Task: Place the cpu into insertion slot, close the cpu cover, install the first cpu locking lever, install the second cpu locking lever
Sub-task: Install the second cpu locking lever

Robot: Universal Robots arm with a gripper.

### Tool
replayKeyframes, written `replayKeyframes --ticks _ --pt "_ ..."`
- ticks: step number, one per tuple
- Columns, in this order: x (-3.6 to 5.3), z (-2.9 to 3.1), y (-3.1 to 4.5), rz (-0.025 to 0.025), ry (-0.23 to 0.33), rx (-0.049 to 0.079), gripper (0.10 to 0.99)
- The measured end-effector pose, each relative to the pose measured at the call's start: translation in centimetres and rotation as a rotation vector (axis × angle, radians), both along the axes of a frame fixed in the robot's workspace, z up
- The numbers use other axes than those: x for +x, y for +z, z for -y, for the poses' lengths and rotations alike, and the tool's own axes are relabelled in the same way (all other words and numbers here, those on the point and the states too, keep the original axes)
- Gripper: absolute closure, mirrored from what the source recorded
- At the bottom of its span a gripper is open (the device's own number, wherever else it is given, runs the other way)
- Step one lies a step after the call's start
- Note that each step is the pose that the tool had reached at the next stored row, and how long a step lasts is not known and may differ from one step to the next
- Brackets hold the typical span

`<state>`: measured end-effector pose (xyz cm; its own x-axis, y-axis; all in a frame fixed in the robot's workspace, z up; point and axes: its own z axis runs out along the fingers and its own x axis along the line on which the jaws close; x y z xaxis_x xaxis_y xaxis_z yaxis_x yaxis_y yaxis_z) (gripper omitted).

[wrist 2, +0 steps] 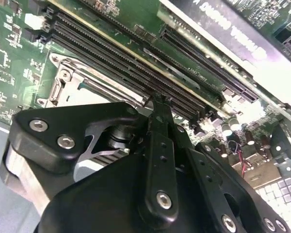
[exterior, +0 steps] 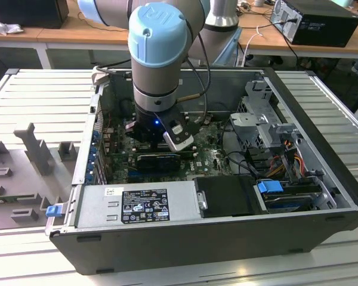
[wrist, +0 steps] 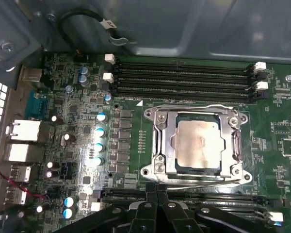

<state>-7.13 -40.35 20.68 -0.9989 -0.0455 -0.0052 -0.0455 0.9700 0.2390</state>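
In the first wrist view the cpu (wrist: 198, 144) lies flat in the insertion slot (wrist: 196, 145), its pale metal face showing through the cut-out of the cpu cover (wrist: 161, 143), which is folded down over it. A thin wire lever (wrist: 194, 107) runs along the socket's edge beside the RAM slots, and another (wrist: 199, 181) runs along the edge nearest my gripper. My gripper (wrist: 155, 194) hovers just off that edge, over the second bank of RAM slots, with its black fingers together and nothing between them. In the second wrist view the fingertips (wrist 2: 159, 101) sit above long black slots, with a socket corner (wrist 2: 63, 82) beside them.
My arm (exterior: 158, 53) reaches down into the open computer case (exterior: 185, 238). RAM slots (wrist: 184, 77) flank the socket on both sides. Capacitors (wrist: 99, 131) and rear ports (wrist: 22, 141) stand to one side. A drive cage (exterior: 262, 119) and cables (exterior: 286, 161) fill the case at the exterior view's right.
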Motion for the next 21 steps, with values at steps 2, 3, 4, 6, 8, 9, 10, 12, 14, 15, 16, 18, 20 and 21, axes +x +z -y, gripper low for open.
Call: replayKeyframes --ticks 2,3,4,6,8,9,10,12,14,15,16,18,20,21 --pt "-0.04 -0.01 -0.26 0.0001 0.0 0.01 0.98" --pt "-0.06 0.01 -0.38 -0.0001 0.0 0.016 0.98" --pt "-0.07 0.01 -0.45 -0.0001 0.0 0.022 0.98" --pt "-0.22 0.0 -0.6 0.0 0.0 0.035 0.98" --pt "-0.34 0.0 -0.76 0.0 0.001 0.044 0.98" --pt "-0.36 0.0 -0.8 0.0 0.001 0.048 0.98" --pt "-0.39 -0.01 -0.87 0.0 0.0 0.055 0.98" --pt "-0.4 -0.02 -0.94 0.0 0.0 0.063 0.98" --pt "-0.39 -0.06 -1.01 0.0 0.001 0.07 0.98" --pt "-0.4 -0.08 -1.05 0.0001 0.001 0.074 0.98" --pt "-0.4 -0.09 -1.1 0.0001 0.001 0.077 0.98" --pt "-0.44 -0.14 -1.22 0.0001 0.001 0.081 0.98" --pt "-0.57 -0.18 -1.23 -0.0002 0.001 0.083 0.98" --pt "-0.59 -0.19 -1.24 0.0001 0.002 0.083 0.98"
